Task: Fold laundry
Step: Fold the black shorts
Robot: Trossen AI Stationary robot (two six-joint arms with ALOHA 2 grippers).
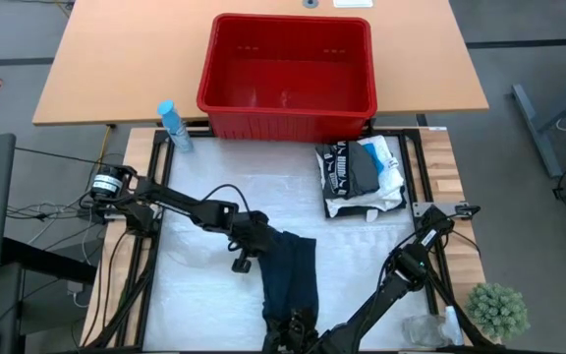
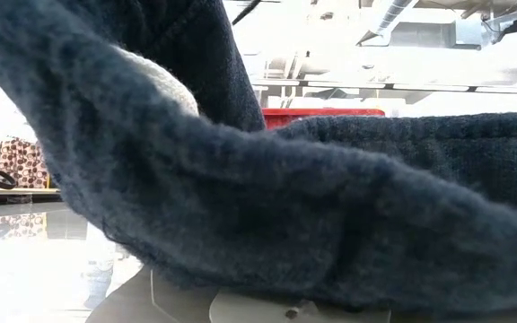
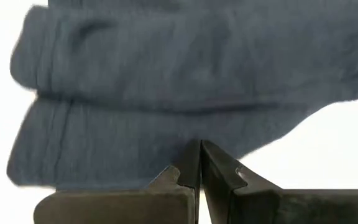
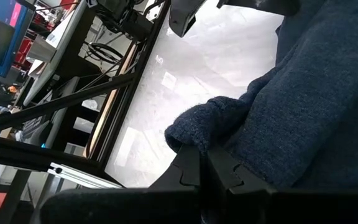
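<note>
Overhead sees all; low and both wrist views press against the dark garment.

Wooden desk on grey floor, ceiling ducting perhaps overhead

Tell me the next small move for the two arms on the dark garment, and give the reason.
Probably carry one pinched end over toward the other. The left gripper and the right gripper are each shut on an end of the dark blue-grey garment, which lies as a long strip on the table, not yet folded.

The tabletop carried a dark blue garment; beyond it sat folded laundry, a red basket and a blue bottle.
</note>
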